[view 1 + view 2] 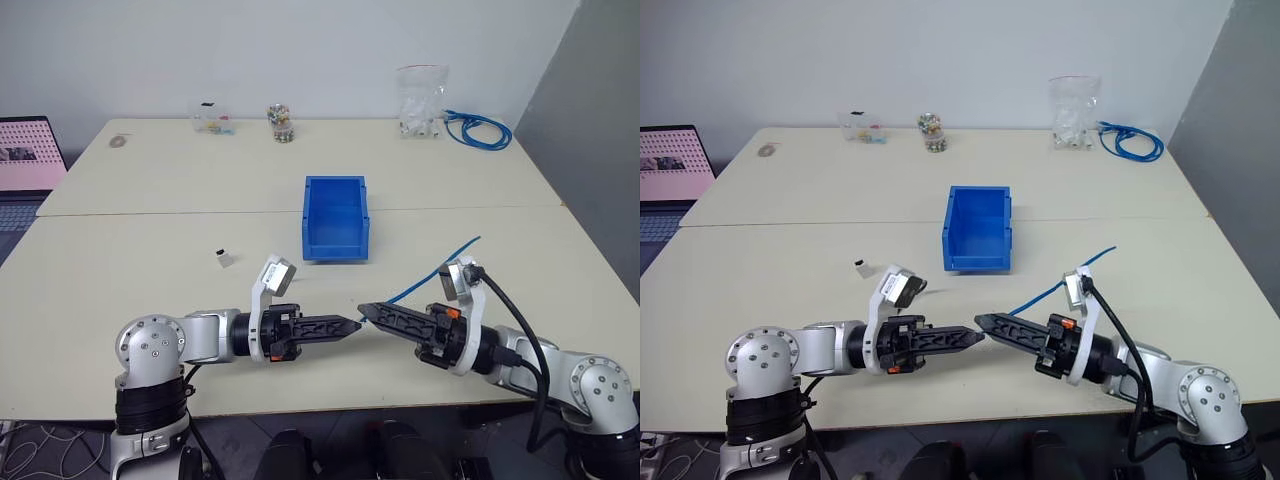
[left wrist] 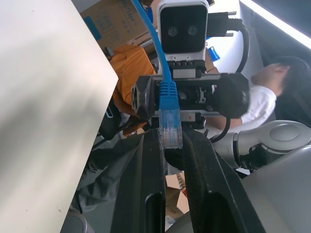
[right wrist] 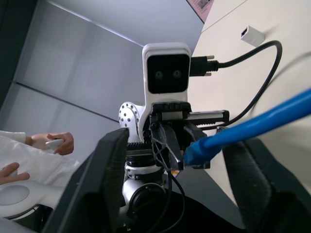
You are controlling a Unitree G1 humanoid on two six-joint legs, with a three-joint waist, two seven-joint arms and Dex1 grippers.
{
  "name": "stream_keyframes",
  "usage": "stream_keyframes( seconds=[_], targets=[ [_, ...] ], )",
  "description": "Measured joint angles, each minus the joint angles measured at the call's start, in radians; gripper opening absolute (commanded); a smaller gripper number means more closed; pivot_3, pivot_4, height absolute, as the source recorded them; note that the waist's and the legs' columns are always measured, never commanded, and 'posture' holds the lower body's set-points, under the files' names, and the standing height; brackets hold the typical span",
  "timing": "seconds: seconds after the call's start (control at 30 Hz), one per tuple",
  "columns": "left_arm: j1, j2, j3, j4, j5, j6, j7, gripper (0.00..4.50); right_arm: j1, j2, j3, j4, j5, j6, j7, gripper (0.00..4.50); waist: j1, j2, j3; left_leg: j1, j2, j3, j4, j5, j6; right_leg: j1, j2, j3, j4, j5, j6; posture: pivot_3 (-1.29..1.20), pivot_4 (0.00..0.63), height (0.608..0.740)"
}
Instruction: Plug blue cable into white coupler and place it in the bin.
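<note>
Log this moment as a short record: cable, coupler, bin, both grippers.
cable: blue cable, plug end pinched by left gripper, rest trailing over table beside right arm
coupler: white coupler lying on table, left of bin, not held
bin: blue, at table's middle, no cable or coupler inside
left gripper: shut on cable
right gripper: open, facing left gripper tip to tip

Counted items. Desks, two, set edge to edge: near desk (image 1: 120,290), far desk (image 1: 180,170). Blue bin (image 1: 336,220), one. Blue cable (image 1: 430,272), one loose strand. Coiled blue cable bundle (image 1: 478,128), one, at the far right corner. White coupler (image 1: 226,259), one. Clear bag (image 1: 420,100), one. Small clear containers along the far edge, two: box (image 1: 213,119), jar (image 1: 279,124). Laptop (image 1: 28,160), one.
</note>
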Motion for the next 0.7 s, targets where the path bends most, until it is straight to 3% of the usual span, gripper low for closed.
stream_keyframes(
  seconds=[0.3, 0.5, 0.53, 0.57, 0.6, 0.7],
  targets=[
    [0.011, 0.011, -0.004, 0.0, -0.061, -0.02, 0.042, 0.23, -0.005, -0.015, 0.004, 0.022, -0.005, -0.01, 0.0, 0.15, 0.0, 0.0, 0.0, 0.0, 0.0, 0.0, 0.0, 0.0, 0.0, 0.0, 0.0, 0.0, 0.0, 0.0, 0.0, 0.0, 0.15, 0.74],
    [0.011, 0.021, -0.013, 0.006, -0.082, -0.033, 0.062, 0.23, -0.006, -0.019, 0.01, 0.023, -0.005, -0.019, 0.0, 0.06, 0.0, 0.0, 0.0, 0.0, 0.0, 0.0, 0.0, 0.0, 0.0, 0.0, 0.0, 0.0, -0.001, 0.0, 0.0, 0.0, 0.15, 0.74],
    [0.012, 0.022, -0.016, 0.006, -0.084, -0.041, 0.064, 0.58, -0.009, -0.02, 0.011, 0.028, -0.005, -0.019, 0.0, 0.06, 0.0, 0.0, 0.0, 0.0, 0.0, 0.0, 0.0, 0.0, 0.0, 0.0, 0.0, 0.0, -0.001, 0.0, 0.0, 0.0, 0.15, 0.74],
    [0.013, 0.023, -0.019, 0.006, -0.084, -0.048, 0.065, 0.58, -0.013, -0.02, 0.011, 0.031, -0.006, -0.019, 0.0, 0.06, 0.0, 0.0, 0.0, 0.0, 0.0, 0.0, 0.0, 0.0, 0.0, 0.0, 0.0, 0.0, -0.001, 0.0, 0.0, 0.0, 0.15, 0.74],
    [0.016, 0.025, -0.02, 0.006, -0.084, -0.057, 0.066, 0.98, -0.02, -0.02, 0.014, 0.035, -0.009, -0.019, 0.0, 0.06, 0.0, 0.0, 0.0, 0.0, 0.0, 0.0, 0.0, 0.0, 0.0, 0.0, 0.0, 0.0, -0.001, 0.0, 0.0, 0.0, 0.15, 0.74],
    [0.024, 0.058, -0.023, 0.005, -0.089, -0.073, 0.061, 1.48, -0.051, -0.02, 0.022, 0.048, -0.016, -0.019, 0.001, 0.06, -0.001, 0.0, 0.001, 0.0, 0.0, 0.0, -0.001, 0.0, 0.0, -0.001, 0.0, 0.0, -0.001, 0.0, 0.0, 0.0, 0.15, 0.74]
  ],
)
